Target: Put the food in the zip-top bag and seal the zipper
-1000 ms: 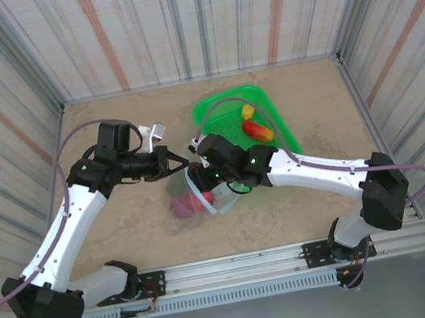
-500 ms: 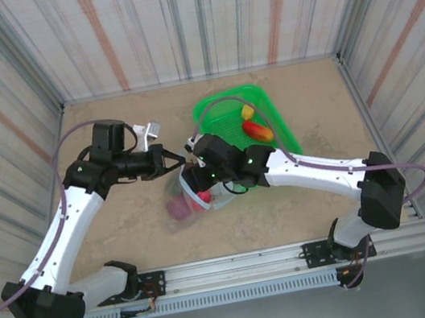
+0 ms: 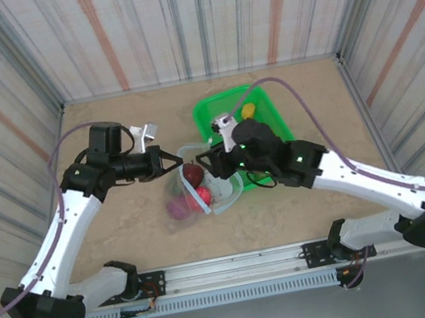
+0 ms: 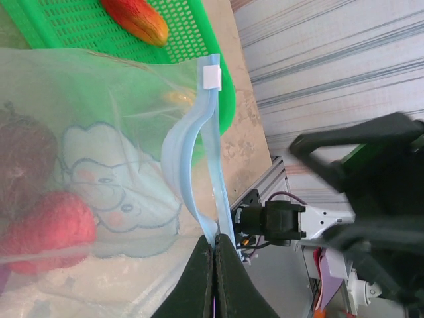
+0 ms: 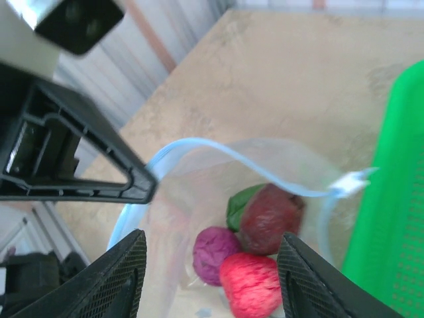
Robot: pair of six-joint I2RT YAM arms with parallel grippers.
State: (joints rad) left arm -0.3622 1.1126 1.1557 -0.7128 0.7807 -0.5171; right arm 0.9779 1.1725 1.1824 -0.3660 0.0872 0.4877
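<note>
Zip-top bag (image 3: 230,190) lies mid-desk (image 3: 125,222), mouth up and gaping, on the near side of the green tray (image 3: 271,116). Inside it, nearest first: magenta piece (image 3: 178,208), red piece (image 3: 203,197), maroon piece (image 3: 192,173). The right wrist view also shows a green piece (image 5: 237,202) tucked against the maroon. Left tool (image 4: 213,255) is pressed together on the zipper (image 4: 216,165), pinching the strip partway along one lip and lifting that lip. Right tool (image 5: 211,235) is partly open and empty, hovering just above the open mouth. Farther back, the tray holds a yellow piece (image 3: 248,110) and an orange-red piece (image 4: 136,20), so loading looks unfinished and sealing not yet started. Likely step: right tool goes to the tray for one of those. To do it well: grip the piece across its middle, come in high over the lip, release over the centre of the opening, not onto the strip. Left pinch should hold the lip taut so the thin film doesn't fold shut.
</note>
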